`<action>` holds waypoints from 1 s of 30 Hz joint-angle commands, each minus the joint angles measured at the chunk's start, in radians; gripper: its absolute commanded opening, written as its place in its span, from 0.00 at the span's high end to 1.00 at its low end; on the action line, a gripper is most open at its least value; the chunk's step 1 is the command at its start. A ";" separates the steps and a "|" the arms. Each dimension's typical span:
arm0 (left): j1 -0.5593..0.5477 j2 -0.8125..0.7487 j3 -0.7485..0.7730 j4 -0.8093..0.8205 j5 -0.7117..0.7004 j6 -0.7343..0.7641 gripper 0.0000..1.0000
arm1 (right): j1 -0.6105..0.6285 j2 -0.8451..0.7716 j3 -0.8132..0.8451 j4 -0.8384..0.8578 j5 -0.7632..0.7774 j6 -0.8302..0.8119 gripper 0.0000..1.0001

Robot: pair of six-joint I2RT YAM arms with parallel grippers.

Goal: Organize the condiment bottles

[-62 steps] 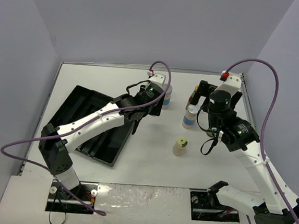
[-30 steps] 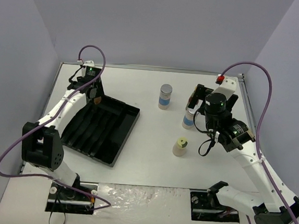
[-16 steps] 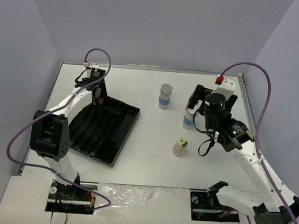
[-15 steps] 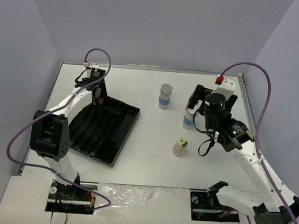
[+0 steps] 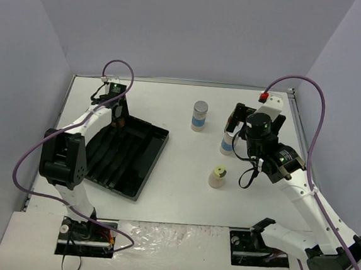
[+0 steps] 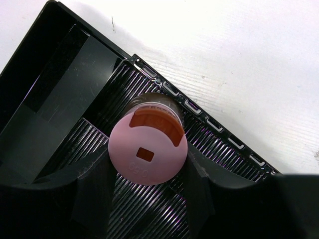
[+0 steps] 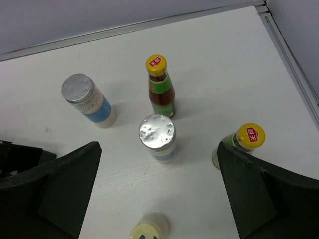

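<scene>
The left gripper (image 5: pixel 119 121) sits low at the far corner of the black ridged tray (image 5: pixel 128 159), on the left side of the tabletop (image 5: pixel 164 99). Its fingers (image 6: pixel 92 191) press against both sides of the pink-capped bottle (image 6: pixel 148 152), which stands upright on the tray's ridged floor just inside the far rim.

The right gripper (image 7: pixel 158 148) hangs spread wide above a silver-lidded bottle (image 7: pixel 157 137) on the right half of the tabletop, and touches nothing. A second silver-lidded bottle (image 7: pixel 87 99) stands to its far left, apart from it. A dark yellow-capped bottle (image 7: pixel 160 84) stands just beyond the first one. Another dark bottle (image 7: pixel 241 144) stands to the right, close by the gripper's right finger. The pale-yellow-capped bottle (image 5: pixel 217 176) stands alone on the near side.
</scene>
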 commanded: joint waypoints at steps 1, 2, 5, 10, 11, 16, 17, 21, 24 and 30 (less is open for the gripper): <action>0.009 -0.012 0.003 0.117 0.025 -0.013 1.00 | -0.003 -0.018 -0.006 0.064 0.018 0.009 0.00; 0.009 -0.007 -0.002 0.124 0.029 -0.013 0.97 | -0.003 -0.020 -0.007 0.064 0.017 0.008 0.00; 0.009 0.003 -0.019 0.139 0.039 -0.020 0.85 | -0.003 -0.024 -0.010 0.065 0.016 0.007 0.00; 0.009 0.005 -0.037 0.141 0.037 -0.036 0.45 | -0.003 -0.027 -0.013 0.064 0.013 0.009 0.00; 0.009 0.003 -0.040 0.142 0.036 -0.038 0.38 | -0.003 -0.028 -0.014 0.064 0.012 0.009 0.00; 0.009 -0.023 -0.048 0.128 0.028 -0.041 0.20 | -0.003 -0.028 -0.017 0.064 0.007 0.009 0.00; 0.008 -0.034 -0.049 0.120 0.027 -0.041 0.20 | -0.003 -0.027 -0.017 0.064 0.006 0.009 0.00; 0.005 -0.095 -0.047 0.072 0.014 -0.047 0.19 | -0.003 -0.029 -0.017 0.066 0.003 0.013 0.00; -0.011 -0.174 -0.022 -0.010 -0.033 -0.065 0.17 | -0.003 -0.025 -0.015 0.064 0.010 0.012 0.00; -0.154 -0.373 -0.025 -0.160 -0.185 -0.082 0.12 | -0.003 -0.011 -0.012 0.064 0.028 0.019 0.00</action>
